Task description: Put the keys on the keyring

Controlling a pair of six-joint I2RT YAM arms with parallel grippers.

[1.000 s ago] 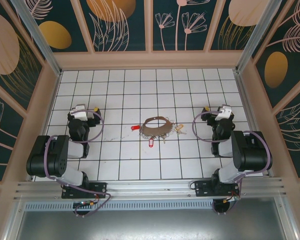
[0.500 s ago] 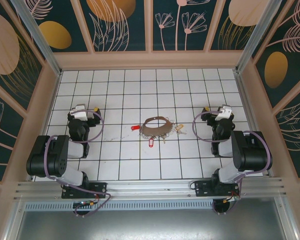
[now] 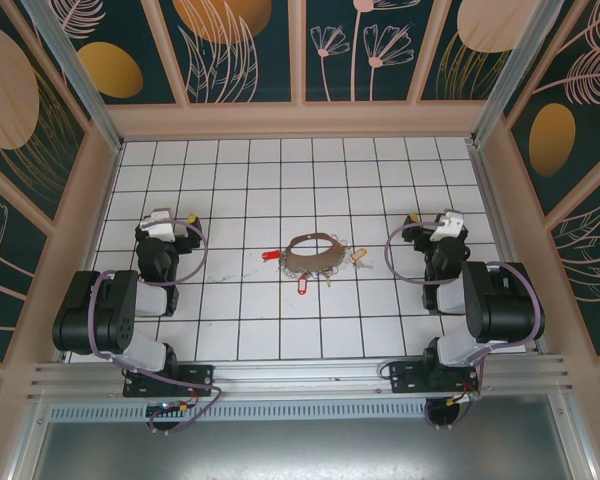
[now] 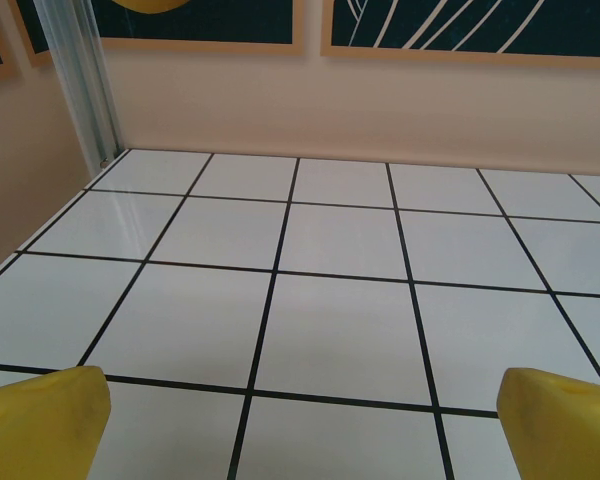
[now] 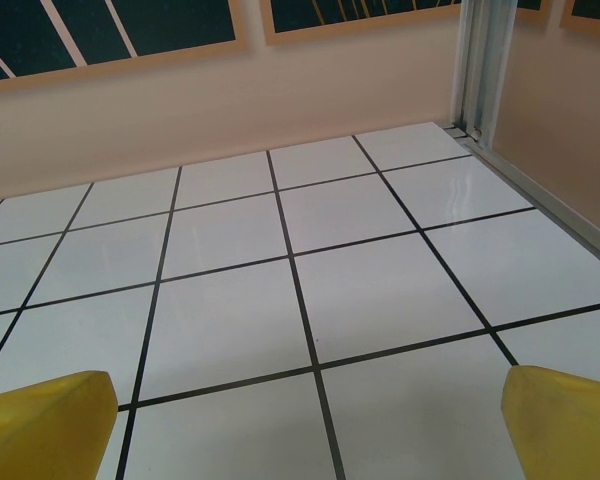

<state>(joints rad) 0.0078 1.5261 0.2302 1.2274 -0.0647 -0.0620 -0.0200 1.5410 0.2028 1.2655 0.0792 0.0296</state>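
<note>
The keyring (image 3: 314,237) lies flat near the middle of the white tiled desk (image 3: 250,190), roughly midway between the two arms. It is a broad brown hoop. Small keys (image 3: 316,272) cluster along its near edge, too small to count. One red tag (image 3: 271,255) lies just beside the hoop on the left. A second red tag (image 3: 303,287) lies on the near side, by the key cluster. A yellow-orange tag with a key lies just beside the hoop on the right; whether it is threaded on the hoop cannot be told.

The left hand (image 3: 161,217) sits well apart from the keyring, on the left side of the desk. Its yellow fingers (image 4: 42,422) are spread wide, with bare tile between them and nothing held.

The right hand (image 3: 442,219) sits on the right side of the desk, also apart from the keyring. Its yellow fingers (image 5: 46,415) are likewise spread wide over bare tile, holding nothing.

Peach-coloured walls (image 3: 300,120) topped by dark floral panels enclose the desk. An aluminium rail (image 3: 300,375) runs along the near edge and carries both arm bases.
</note>
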